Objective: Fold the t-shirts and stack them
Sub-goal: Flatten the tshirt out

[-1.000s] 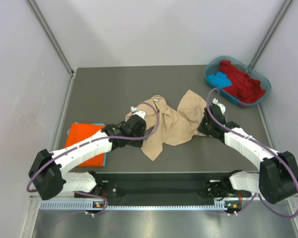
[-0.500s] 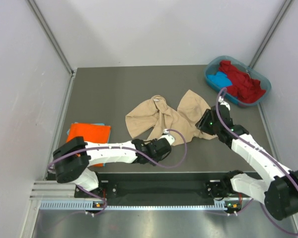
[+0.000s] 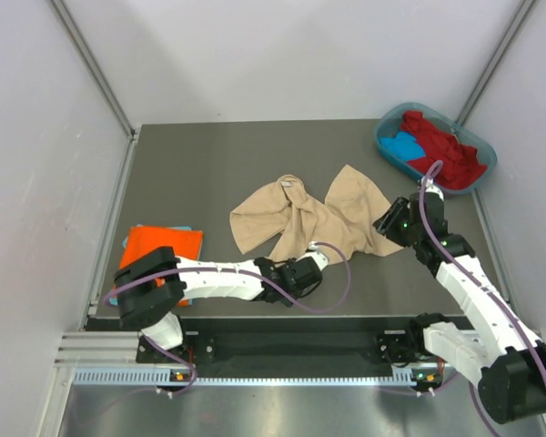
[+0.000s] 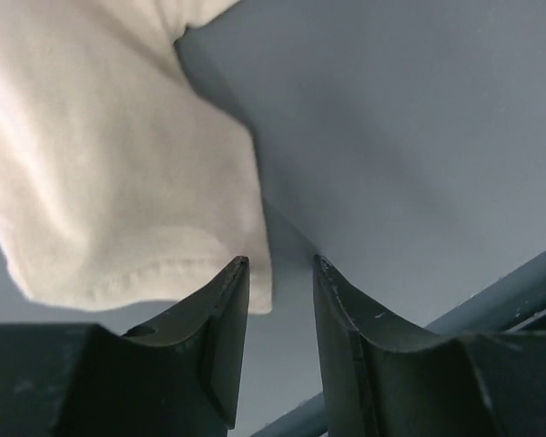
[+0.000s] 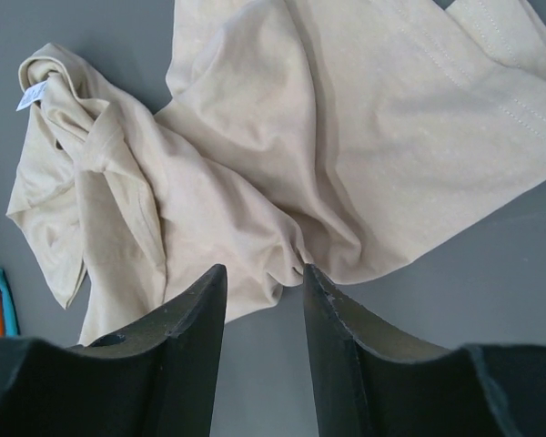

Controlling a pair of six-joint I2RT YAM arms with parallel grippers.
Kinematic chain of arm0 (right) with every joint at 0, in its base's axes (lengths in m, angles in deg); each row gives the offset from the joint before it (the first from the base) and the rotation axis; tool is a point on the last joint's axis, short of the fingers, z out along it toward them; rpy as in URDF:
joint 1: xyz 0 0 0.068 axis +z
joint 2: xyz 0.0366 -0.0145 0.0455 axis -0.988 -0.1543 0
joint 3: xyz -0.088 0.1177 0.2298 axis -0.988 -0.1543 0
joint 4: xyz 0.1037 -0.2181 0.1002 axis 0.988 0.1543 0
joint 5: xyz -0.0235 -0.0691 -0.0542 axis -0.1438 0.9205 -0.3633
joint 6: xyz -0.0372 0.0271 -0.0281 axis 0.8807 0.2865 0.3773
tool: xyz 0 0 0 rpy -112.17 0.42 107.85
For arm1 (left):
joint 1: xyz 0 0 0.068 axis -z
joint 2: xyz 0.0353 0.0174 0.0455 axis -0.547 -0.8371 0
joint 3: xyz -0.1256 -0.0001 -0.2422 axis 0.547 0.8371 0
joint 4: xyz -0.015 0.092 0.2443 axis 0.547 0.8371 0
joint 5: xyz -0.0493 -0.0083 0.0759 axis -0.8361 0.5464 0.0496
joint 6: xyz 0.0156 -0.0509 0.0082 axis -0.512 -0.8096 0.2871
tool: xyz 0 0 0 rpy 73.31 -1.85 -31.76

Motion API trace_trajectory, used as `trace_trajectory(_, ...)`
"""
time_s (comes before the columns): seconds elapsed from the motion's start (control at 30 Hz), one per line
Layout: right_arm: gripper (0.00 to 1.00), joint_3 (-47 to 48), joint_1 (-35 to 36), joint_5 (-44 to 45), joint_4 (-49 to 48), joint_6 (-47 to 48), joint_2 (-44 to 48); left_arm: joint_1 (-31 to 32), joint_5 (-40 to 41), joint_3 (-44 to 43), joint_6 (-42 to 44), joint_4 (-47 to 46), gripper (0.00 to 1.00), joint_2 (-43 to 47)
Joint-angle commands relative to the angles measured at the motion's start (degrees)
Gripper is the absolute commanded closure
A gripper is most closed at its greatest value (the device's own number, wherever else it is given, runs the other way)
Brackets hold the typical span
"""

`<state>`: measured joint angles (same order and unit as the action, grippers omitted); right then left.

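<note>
Looking down at the beige t-shirt (image 3: 305,218), I see it lying bunched and twisted on the table (image 3: 209,164), near the teal tub (image 3: 379,138) but not touching it. Its small white label (image 5: 32,94) sits on the part of the shirt farther from the tub. Inside the tub are a red shirt (image 3: 441,150) and a blue shirt (image 3: 402,146), both in a heap. An orange shirt (image 3: 164,244) lies folded flat, well apart from the tub, with the beige shirt between the two.

My left gripper (image 4: 278,264) is down low at a corner of the beige shirt that points away from the tub. Its jaws are spread with a gap, and I can see bare table through that gap. The stitched hem (image 4: 164,273) is just beside one jaw, maybe brushing it, but nothing is pinched. My right gripper (image 5: 259,271) hangs above the tub side of the shirt. Its jaws are spread too, and they hold nothing.

I think this shirt is light, soft and floppy. It will sag and fold over itself when I lift it, and it will not keep any shape. It should not slip much, since cotton is a bit grippy. I think the best places to grab are the hem corners, one for each gripper, because the double stitched edge is thicker. Then I could pull it flat before folding. If I grab the middle, I guess I would only get a lump
</note>
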<state>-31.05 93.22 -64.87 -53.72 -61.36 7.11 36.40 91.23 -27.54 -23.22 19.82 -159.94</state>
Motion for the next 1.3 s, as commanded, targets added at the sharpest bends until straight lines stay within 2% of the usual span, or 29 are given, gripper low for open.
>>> trace_trajectory(0.0,0.60,1.23,-1.29,-1.06,0.16,1.19,1.29,0.23,0.52,-0.81,-0.92,-1.27,0.61,-2.33)
trace_trajectory(0.07,0.60,1.32,-1.55,-1.06,0.34,1.19,1.29,0.31,1.23,-0.46,-2.50,-1.27,0.63,-2.16)
trace_trajectory(0.17,0.60,2.37,-1.90,-1.06,0.43,1.02,0.41,0.23,4.55,-1.16,-4.43,-0.57,0.79,-0.49)
trace_trajectory(0.23,0.59,4.20,-2.08,-1.06,0.51,0.75,-0.46,-0.12,7.63,-3.87,-6.88,4.77,0.97,1.17)
trace_trajectory(0.27,0.59,5.00,-2.08,-1.15,0.86,0.49,-1.51,-0.56,10.69,-7.28,-7.59,7.32,1.00,2.14)
trace_trajectory(0.4,0.59,8.78,-2.17,-0.88,1.31,-0.39,-5.12,-6.53,11.51,-14.34,-9.88,15.85,1.00,8.03)
trace_trajectory(0.47,0.59,10.71,-2.25,-0.27,1.13,-0.13,-7.32,-11.80,10.46,-16.01,-10.94,18.33,1.00,11.98)
trace_trajectory(0.57,0.57,13.79,-2.87,0.00,2.18,0.40,-10.39,-15.77,5.11,-14.97,-8.15,15.09,1.00,17.70)
trace_trajectory(0.6,0.57,14.23,-2.87,-0.27,2.36,0.40,-10.84,-15.68,-1.52,-14.27,-5.08,13.60,1.00,18.84)
trace_trajectory(0.63,0.57,14.24,-2.87,-0.88,2.27,0.31,-11.01,-15.42,-4.72,-13.65,-2.53,12.54,1.00,20.59)
trace_trajectory(0.73,0.57,12.40,-2.87,-1.15,0.96,-0.30,-10.32,-12.54,-7.13,-8.83,-1.63,11.03,0.73,20.97)
trace_trajectory(0.8,0.57,11.43,-2.87,-1.06,0.17,-0.57,-10.05,-10.33,-6.51,-6.97,-1.62,11.03,0.61,19.74)
trace_trajectory(0.93,0.58,10.28,-2.87,-1.06,-0.01,-0.57,-10.57,-3.75,-4.49,-4.77,-1.62,11.20,0.60,11.07)
trace_trajectory(1.03,0.58,10.11,-2.87,-1.06,0.16,-0.39,-10.49,-2.42,-2.64,-4.60,-2.85,12.62,0.63,6.13)
trace_trajectory(1.27,0.57,9.76,-2.96,-1.06,0.43,0.31,-9.00,-2.41,-4.57,-3.53,-2.06,9.10,0.60,4.00)
